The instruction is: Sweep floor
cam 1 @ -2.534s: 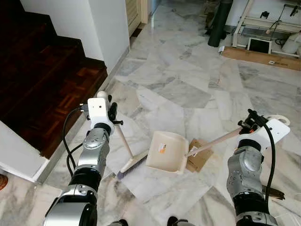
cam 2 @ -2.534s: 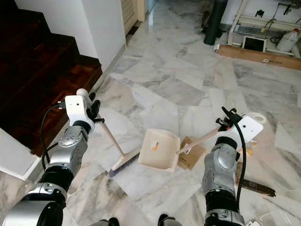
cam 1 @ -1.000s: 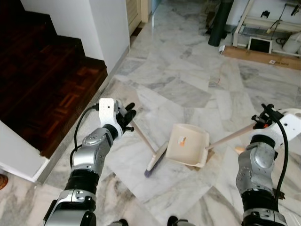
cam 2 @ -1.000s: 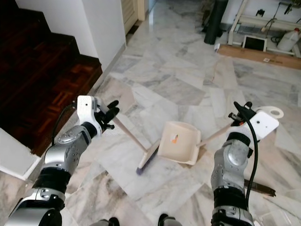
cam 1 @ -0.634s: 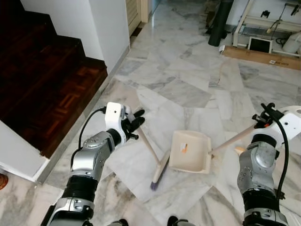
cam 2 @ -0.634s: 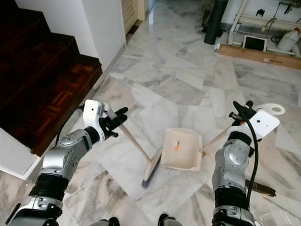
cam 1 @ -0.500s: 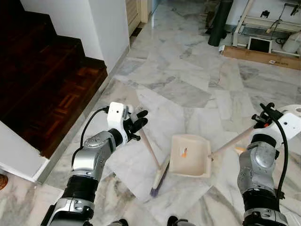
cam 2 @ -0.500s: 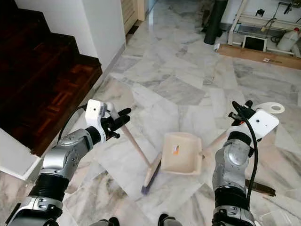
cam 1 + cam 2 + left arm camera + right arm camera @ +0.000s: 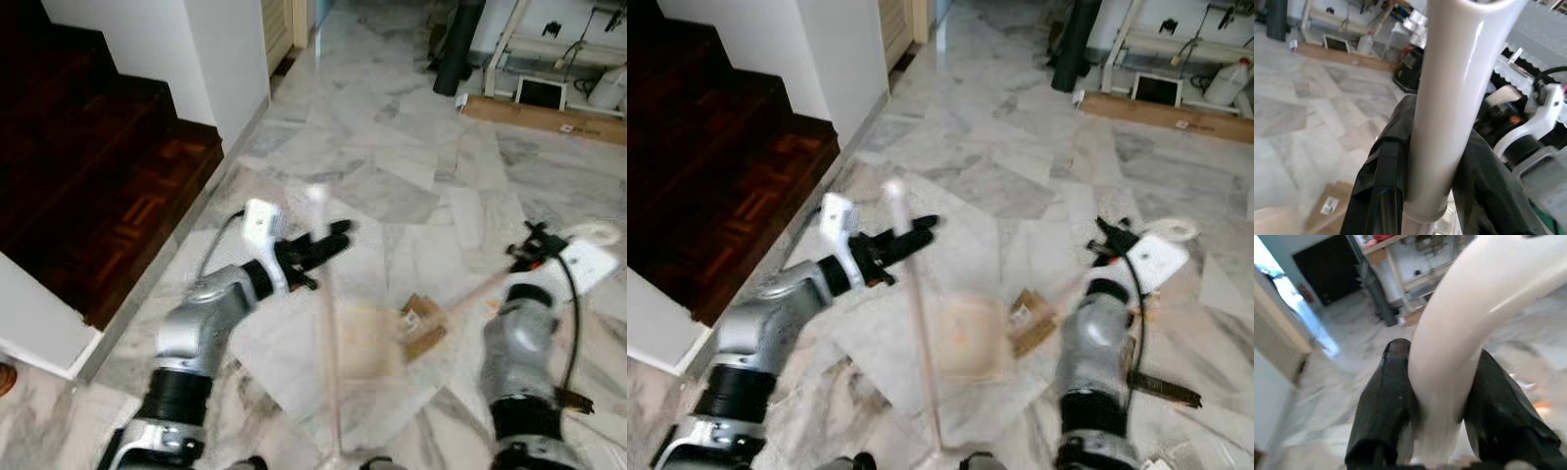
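2 edges hem the marble floor (image 9: 392, 186): the dark wooden stair steps (image 9: 88, 166) with the white wall (image 9: 225, 59) on the robot's left, and a long cardboard sheet (image 9: 544, 117) and a white frame (image 9: 549, 49) far ahead on the right. Between them the floor lies broad and open, reaching toward a doorway at the top.

The left arm is bent at the elbow and reaches forward and inward; the left hand (image 9: 328, 240) is clenched on the pale broom handle (image 9: 323, 294), its black fingers (image 9: 1386, 166) pressed against both sides of the shaft in the left wrist view. The broom stands nearly upright, its rounded top above the hand, its lower end down at the floor close to the robot's feet; the bristles are too blurred to make out.

The right arm is raised at the robot's right side, and the right hand (image 9: 524, 253) grips the cream dustpan handle (image 9: 1459, 357). The dustpan (image 9: 965, 333) is a blurred cream shape low over the floor between the 2 arms, just beside a small flattened cardboard piece (image 9: 419, 321).
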Controlling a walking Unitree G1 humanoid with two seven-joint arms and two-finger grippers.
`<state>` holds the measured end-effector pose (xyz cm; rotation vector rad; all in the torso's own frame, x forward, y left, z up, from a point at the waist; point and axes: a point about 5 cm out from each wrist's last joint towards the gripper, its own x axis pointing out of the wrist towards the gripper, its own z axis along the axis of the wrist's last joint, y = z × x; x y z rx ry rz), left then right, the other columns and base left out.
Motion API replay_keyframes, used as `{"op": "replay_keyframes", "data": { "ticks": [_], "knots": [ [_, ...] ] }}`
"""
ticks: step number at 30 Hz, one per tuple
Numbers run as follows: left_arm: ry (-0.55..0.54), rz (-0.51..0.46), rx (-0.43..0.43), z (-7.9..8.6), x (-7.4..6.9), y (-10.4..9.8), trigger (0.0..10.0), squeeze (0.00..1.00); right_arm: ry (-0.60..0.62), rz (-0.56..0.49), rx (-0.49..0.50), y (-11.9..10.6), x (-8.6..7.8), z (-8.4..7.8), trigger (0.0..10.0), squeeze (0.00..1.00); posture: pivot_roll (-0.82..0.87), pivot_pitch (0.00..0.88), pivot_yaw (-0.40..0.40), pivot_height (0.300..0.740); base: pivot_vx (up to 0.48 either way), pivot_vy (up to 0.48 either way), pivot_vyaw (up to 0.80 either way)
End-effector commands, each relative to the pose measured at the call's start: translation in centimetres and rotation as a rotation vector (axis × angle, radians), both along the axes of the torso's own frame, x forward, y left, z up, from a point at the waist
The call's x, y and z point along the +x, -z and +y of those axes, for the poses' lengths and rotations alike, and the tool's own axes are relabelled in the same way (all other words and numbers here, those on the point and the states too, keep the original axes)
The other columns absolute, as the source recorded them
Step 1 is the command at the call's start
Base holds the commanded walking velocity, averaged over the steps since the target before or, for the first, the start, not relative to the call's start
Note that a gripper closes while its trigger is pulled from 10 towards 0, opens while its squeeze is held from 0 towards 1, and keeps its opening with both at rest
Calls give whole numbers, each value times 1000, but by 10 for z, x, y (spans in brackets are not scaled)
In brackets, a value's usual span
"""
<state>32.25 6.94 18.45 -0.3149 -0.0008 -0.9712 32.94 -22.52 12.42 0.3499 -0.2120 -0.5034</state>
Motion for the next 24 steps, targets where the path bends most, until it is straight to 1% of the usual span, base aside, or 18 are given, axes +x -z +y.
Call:
{"op": "replay_keyframes", "data": {
  "ticks": [1,3,4,5,7,8,9,10,12,13,17,19,22,23,24],
  "knots": [
    [-88,17,-49,7,8,3,10000,0,24,-29,-24,-10,1,-8,10000,0,-40,139,8,740,0,0,0],
    [-143,16,-51,13,13,2,10000,0,24,-30,-24,-10,1,-8,10000,0,-39,139,7,740,0,0,0],
    [-143,16,-51,13,13,2,10000,0,24,-30,-24,-10,1,-8,10000,0,-39,139,7,740,0,0,0],
    [-197,19,-70,23,18,0,10000,0,23,-30,-24,-10,1,-8,10000,0,-40,138,7,740,0,0,0],
    [-255,13,-75,35,23,-3,10000,0,21,-30,-22,-10,1,-8,10000,0,-40,138,7,740,0,0,0],
    [-261,7,-62,37,24,-3,10000,0,21,-30,-21,-10,1,-8,10000,0,-40,138,7,740,0,0,0],
    [-271,-4,-37,40,25,-3,10000,0,20,-30,-20,-10,1,-8,10000,0,-40,138,7,740,0,0,0],
    [-294,-23,14,45,26,-2,10000,0,18,-31,-18,-10,1,-8,10000,0,-39,139,5,740,0,0,0],
    [-310,-36,45,48,28,-2,10000,0,17,-32,-18,-10,1,-8,10000,0,-39,139,5,740,0,0,0],
    [-321,-49,76,51,28,-1,10000,0,17,-32,-17,-10,1,-8,10000,0,-39,139,5,740,0,0,0],
    [-350,-103,246,60,32,4,10000,0,14,-37,-23,-11,1,-8,10000,0,-40,140,3,740,0,0,0],
    [-355,-114,292,64,32,7,10000,0,9,-39,-30,-13,2,-8,10000,0,-41,140,3,740,0,0,0],
    [-368,-125,320,71,33,8,10000,0,4,-44,-36,-14,3,-7,10000,0,-42,139,4,740,0,0,0],
    [-382,-134,356,76,35,9,10000,0,-1,-47,-42,-16,3,-7,10000,0,-43,137,4,740,0,0,0],
    [-403,-141,417,83,36,12,10000,0,-13,-50,-52,-17,4,-5,10000,0,-42,135,5,740,0,0,0]
  ]
}}
